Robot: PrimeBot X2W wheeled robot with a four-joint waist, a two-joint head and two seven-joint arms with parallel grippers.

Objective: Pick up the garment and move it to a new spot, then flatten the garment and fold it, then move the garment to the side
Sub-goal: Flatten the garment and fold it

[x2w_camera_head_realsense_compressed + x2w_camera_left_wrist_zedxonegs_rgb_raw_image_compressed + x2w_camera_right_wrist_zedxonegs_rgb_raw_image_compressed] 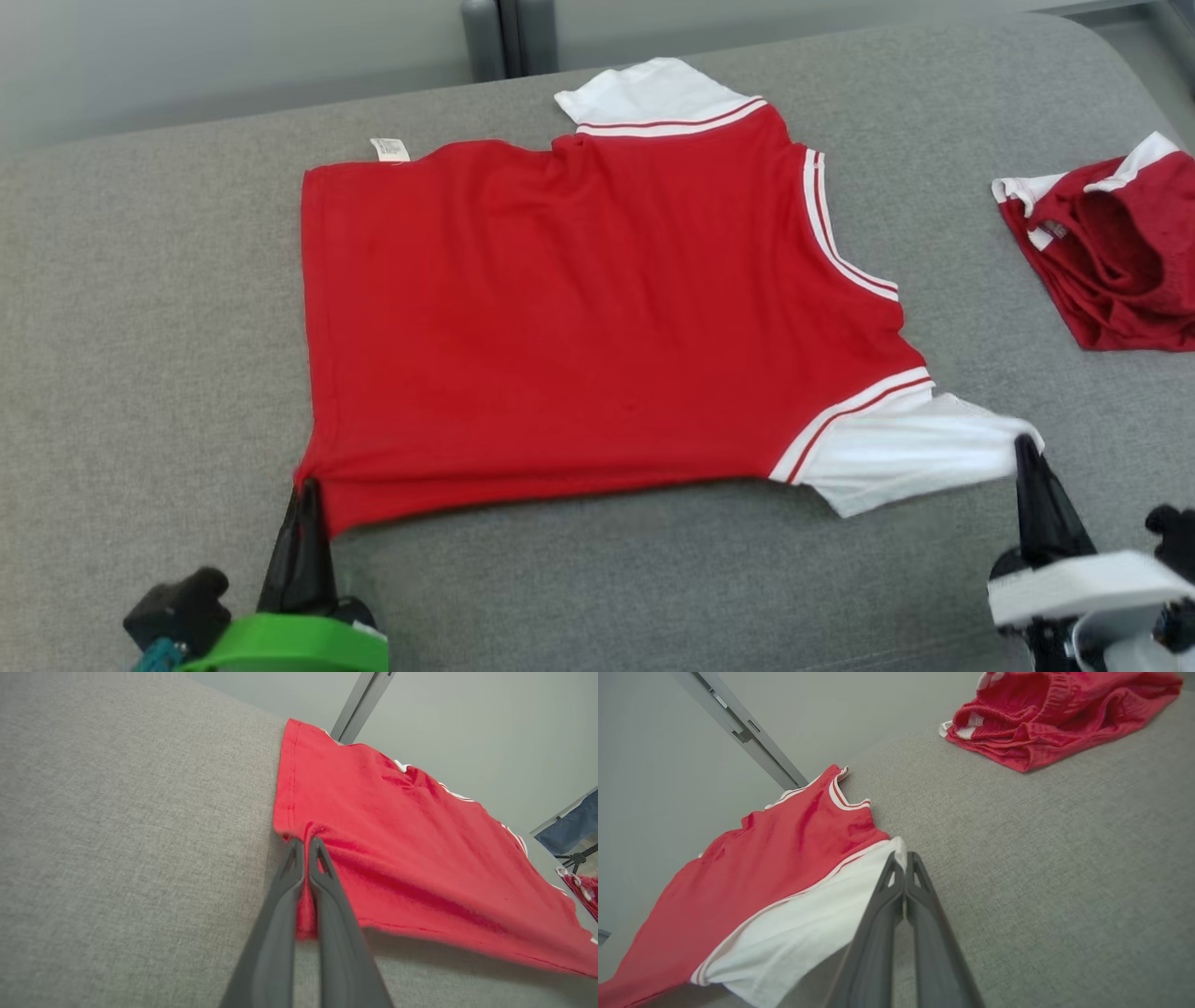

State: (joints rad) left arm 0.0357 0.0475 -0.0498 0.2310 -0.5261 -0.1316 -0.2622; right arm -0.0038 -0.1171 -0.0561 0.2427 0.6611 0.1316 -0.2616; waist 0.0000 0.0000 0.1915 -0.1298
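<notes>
The garment point(579, 317) is a red T-shirt with white, red-striped sleeves, spread almost flat on the grey cushion point(140, 327). My left gripper point(306, 485) is shut on its near hem corner, with red cloth pinched between the fingers point(306, 842). At the lower right, my right gripper point(1025, 443) is shut on the tip of the near white sleeve point(903, 854). The near edge of the garment point(420, 858) hangs slightly lifted between the two grips. Its far white sleeve point(653, 93) lies flat at the back.
A second red-and-white garment point(1111, 252) lies crumpled at the cushion's right edge, also in the right wrist view point(1055, 714). A grey post point(509, 37) stands behind the cushion. Bare cushion stretches to the left and along the front.
</notes>
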